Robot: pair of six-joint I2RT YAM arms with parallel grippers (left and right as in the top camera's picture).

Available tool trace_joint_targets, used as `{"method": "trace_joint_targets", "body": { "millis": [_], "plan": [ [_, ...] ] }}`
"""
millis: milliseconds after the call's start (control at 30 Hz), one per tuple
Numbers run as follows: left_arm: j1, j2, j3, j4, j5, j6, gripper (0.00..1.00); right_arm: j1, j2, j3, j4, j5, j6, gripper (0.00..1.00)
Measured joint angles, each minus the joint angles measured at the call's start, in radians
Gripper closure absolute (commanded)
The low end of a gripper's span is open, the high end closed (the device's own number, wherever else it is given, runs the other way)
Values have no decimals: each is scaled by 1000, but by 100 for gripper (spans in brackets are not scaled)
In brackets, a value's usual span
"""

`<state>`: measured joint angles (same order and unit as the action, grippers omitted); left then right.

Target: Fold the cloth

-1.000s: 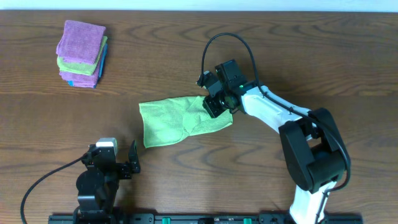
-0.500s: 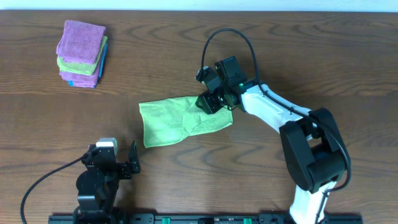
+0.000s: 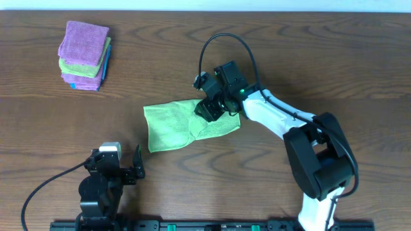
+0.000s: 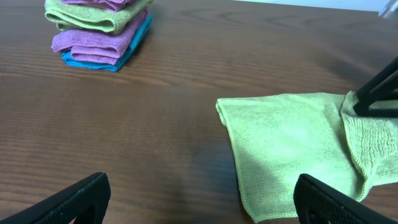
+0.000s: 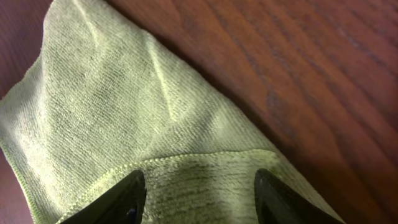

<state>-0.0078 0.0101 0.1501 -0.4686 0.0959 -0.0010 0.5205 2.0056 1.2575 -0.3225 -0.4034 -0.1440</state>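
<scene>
Though the overhead view shows the green cloth (image 3: 168,125) lying centrally with its right end lapped over, most folding looks undone; the right gripper (image 3: 207,110) hovers there; left wrist: the left gripper (image 4: 202,190) gapes empty, near the cloth's left; right wrist: fingers (image 5: 132,194) spread, clasping nothing.

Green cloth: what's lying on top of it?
Its own right edge, folded back as a flap, lies on the green cloth, with the right pincer open above it. How far the flap reaches under the pincer is covered overhead.
</scene>
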Motion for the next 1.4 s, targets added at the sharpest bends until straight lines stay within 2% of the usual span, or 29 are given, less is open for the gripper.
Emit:
{"method": "trace_joint_targets", "body": {
  "millis": [133,200,233,500,533,567,600,700,967,1133,1167,1400],
  "plan": [
    [0,0,0,0,0,0,5,8,24,0,2,9,-5,72],
    [0,0,0,0,0,0,5,8,29,0,3,14,-7,94],
    [0,0,0,0,0,0,5,8,30,0,2,18,-5,99],
    [0,0,0,0,0,0,5,8,31,5,-8,32,20,99],
    [0,0,0,0,0,0,5,8,31,11,-17,32,25,90],
    [0,0,0,0,0,0,5,8,31,20,-30,32,32,59],
    [0,0,0,0,0,0,5,8,30,29,-43,32,37,48],
    [0,0,0,0,0,0,5,8,25,60,-97,18,36,44],
    [0,0,0,0,0,0,5,9,7,71,-239,-2,3,50],
    [0,0,0,0,0,0,4,12,7,70,-269,0,-24,94],
    [0,0,0,0,0,0,5,14,7,70,-266,0,-29,98],
    [0,0,0,0,0,0,5,14,7,70,-177,0,-8,99]
  ]
}}
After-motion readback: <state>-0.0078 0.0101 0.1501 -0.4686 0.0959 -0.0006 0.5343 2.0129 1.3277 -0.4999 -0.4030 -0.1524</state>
